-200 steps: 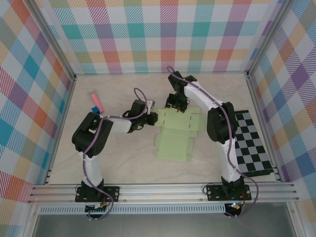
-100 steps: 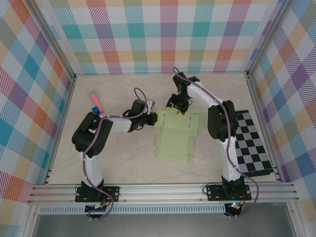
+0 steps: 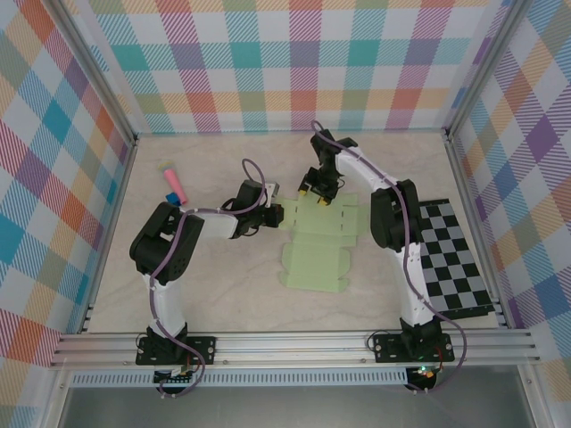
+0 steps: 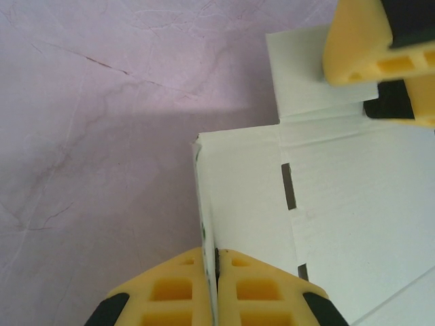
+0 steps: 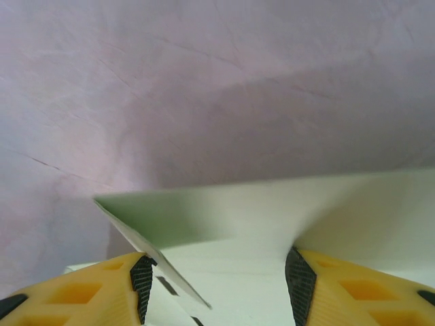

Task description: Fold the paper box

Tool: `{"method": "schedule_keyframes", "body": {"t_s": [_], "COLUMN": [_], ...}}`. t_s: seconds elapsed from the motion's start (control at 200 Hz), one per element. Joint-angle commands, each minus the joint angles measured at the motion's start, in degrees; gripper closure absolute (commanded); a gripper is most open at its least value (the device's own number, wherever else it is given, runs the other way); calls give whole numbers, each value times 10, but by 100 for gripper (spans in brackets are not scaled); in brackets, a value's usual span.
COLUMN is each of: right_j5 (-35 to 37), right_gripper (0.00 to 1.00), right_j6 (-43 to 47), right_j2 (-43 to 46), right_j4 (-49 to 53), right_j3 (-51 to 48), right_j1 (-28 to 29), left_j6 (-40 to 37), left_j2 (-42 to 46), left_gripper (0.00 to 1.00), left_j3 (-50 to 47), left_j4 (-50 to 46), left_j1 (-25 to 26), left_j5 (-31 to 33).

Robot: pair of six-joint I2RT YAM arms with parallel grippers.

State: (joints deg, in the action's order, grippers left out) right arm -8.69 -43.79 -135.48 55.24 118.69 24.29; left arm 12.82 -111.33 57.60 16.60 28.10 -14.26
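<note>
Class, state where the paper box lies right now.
In the top view, the paper box lies near the middle of the table, left of the checkered board; the left gripper pinches its left edge, and the right gripper is at its far edge.

You have bare table (image 3: 223, 285) near left and along the back wall, paper box (image 3: 314, 254) sprawled mid-table between your arms, left gripper (image 3: 273, 214) pinching its left edge, right gripper (image 3: 314, 198) straddling its raised far flap, checkered board (image 3: 455, 259) at right.

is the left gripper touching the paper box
Touching. The left wrist view shows the left gripper with both fingers pressed together on an upturned edge of the paper box, the thin card pinched between them with no gap.
</note>
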Motion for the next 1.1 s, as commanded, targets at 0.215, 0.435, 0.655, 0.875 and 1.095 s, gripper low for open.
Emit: {"method": "schedule_keyframes", "body": {"t_s": [0.215, 0.435, 0.655, 0.875, 1.095], "right_j5": [20, 45, 99, 167, 277], "right_gripper": [49, 55, 56, 58, 57], "right_j6": [3, 13, 28, 43, 70], "right_j2": [-9, 3, 6, -16, -40], "right_j4": [-6, -22, -19, 17, 82], "right_j3": [-10, -64, -89, -64, -10], "right_j1": [-15, -14, -11, 6, 37], "left_j6": [-4, -5, -6, -6, -5], "left_j2": [-8, -6, -10, -13, -12], "left_gripper": [100, 100, 100, 100, 100], "left_j3": [-2, -4, 0, 6, 5], "left_j4": [-29, -30, -32, -40, -40], "left_j1": [4, 4, 4, 4, 4], "left_j5": [-7, 0, -3, -3, -2]}}
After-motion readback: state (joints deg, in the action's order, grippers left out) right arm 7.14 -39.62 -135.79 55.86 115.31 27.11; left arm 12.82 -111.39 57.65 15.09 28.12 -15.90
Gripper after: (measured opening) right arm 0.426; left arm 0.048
